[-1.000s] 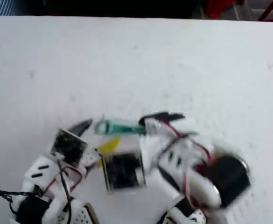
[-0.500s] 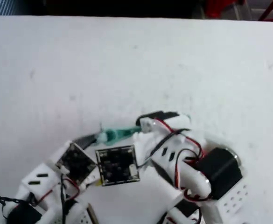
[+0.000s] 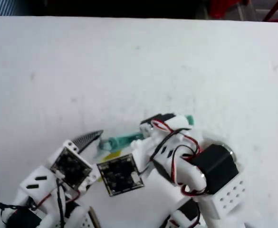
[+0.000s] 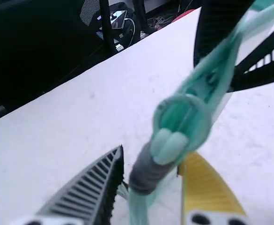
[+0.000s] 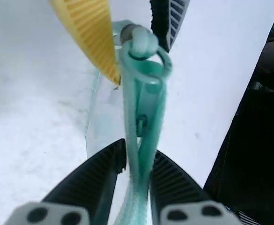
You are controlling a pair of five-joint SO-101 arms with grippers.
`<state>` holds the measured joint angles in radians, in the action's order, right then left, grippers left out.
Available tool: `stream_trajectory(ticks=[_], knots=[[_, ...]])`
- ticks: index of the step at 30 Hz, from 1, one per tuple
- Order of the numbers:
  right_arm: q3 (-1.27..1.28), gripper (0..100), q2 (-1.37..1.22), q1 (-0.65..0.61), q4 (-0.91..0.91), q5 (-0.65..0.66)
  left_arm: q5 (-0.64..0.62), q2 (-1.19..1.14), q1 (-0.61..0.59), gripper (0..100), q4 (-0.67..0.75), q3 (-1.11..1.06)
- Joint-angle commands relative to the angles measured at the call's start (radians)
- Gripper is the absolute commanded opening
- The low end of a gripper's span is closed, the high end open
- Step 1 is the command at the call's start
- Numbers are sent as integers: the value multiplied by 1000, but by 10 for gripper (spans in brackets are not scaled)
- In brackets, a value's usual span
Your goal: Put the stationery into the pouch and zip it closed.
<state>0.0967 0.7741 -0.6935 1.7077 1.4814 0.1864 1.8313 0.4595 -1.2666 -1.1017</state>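
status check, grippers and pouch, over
right gripper shut on pouch edge. left gripper open, straddling the pouch's pull end. zip state unclear.

The pouch (image 3: pixel 124 139) is largely hidden; its contents cannot be told.

Setting: looking like a lab or office workroom | white table (image 3: pixel 139 52) spreading wide | black mesh chair (image 4: pixel 92 11) and cables (image 4: pixel 158 21) sitting beyond its far edge in the dark.
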Motion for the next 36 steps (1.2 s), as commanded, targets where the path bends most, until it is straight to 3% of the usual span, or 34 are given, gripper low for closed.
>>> stream_trajectory(ticks=[1, 7, 12, 16, 20, 22, 30, 34, 36], knots=[[-21, 17, -2, -35, 16, 68, 12, -1, 13, 166, 28, 31], [-43, 17, -2, -76, 13, 66, 23, -1, 166, 166, 34, -31], [-46, 17, -4, -76, 12, 57, 20, -1, 211, 162, 41, -23], [-46, 21, 7, -70, -28, -87, 18, -1, 211, 157, 40, -21], [-41, 22, 2, -48, -30, -180, 18, -1, 211, 41, 41, -20], [-43, 23, 8, -48, -30, -204, 18, -1, 211, 50, 41, -20], [-48, 252, 21, -4, -33, -272, 20, -1, 209, 22, 28, -26], [-51, 268, 136, -21, -54, -273, 20, -1, 209, 22, 35, -26], [-63, 259, 231, -101, -71, -310, 20, -1, 209, 22, 51, -28]])
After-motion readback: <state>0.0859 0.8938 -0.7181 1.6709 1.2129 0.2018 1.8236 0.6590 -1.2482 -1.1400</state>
